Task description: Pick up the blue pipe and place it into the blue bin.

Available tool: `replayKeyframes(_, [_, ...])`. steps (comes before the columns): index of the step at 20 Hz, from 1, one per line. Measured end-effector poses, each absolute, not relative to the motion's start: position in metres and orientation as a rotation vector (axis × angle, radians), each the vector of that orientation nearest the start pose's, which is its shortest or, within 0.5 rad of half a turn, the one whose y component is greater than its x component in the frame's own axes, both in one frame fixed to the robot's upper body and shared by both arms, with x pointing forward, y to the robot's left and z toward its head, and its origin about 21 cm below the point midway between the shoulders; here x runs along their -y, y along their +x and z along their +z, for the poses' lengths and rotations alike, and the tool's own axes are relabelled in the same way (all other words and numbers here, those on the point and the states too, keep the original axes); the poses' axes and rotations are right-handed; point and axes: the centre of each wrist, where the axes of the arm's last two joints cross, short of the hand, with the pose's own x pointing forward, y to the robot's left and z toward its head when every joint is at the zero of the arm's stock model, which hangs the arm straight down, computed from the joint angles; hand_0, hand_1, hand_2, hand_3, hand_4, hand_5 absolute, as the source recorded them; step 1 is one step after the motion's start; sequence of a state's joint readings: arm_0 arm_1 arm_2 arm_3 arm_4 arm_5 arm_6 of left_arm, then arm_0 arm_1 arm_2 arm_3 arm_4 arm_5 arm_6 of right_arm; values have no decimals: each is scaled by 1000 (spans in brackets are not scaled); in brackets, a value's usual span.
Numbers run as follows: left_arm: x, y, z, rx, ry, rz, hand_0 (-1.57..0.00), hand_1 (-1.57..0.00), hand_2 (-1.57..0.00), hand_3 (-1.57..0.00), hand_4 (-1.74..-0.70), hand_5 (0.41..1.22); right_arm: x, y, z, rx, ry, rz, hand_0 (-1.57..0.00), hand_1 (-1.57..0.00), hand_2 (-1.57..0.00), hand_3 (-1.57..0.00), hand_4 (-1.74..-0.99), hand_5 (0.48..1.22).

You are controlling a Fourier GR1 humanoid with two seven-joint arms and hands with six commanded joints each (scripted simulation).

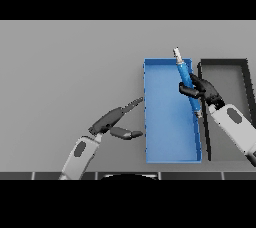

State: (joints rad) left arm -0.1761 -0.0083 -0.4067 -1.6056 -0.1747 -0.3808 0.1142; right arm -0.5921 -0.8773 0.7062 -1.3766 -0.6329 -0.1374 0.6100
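Observation:
The blue pipe, with pale grey ends, hangs tilted over the right side of the blue bin, its upper end reaching past the bin's far edge. My right hand has its fingers curled round the pipe's middle. That hand comes in from the lower right, above the bin's right wall. My left hand hovers to the left of the bin with fingers straight and thumb spread, holding nothing.
A black bin stands directly right of the blue one, partly covered by my right forearm. The grey table stretches out to the left and back.

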Motion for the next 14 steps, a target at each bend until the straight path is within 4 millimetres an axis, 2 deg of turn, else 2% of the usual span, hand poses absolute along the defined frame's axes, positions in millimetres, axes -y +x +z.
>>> replayKeyframes(3, [-109,260,43,1542,-415,-878,1,1,1,1,-887,429,271,331,107,862,-273,631,-32,-29,-29,-17,-1038,734])
replayKeyframes(6, [-106,260,44,1547,-420,-885,1,1,1,1,-888,429,269,332,107,846,-285,652,-16,-14,-14,-8,-1030,682])
replayKeyframes(10, [-107,258,43,1544,-427,-880,1,1,1,1,-885,431,266,330,110,836,-283,674,-6,-5,-5,-3,-1022,661])
replayKeyframes(14, [-117,259,43,1558,-424,-877,1,1,1,1,-885,431,263,331,112,830,-287,689,-6,-5,-5,-3,-1022,643])
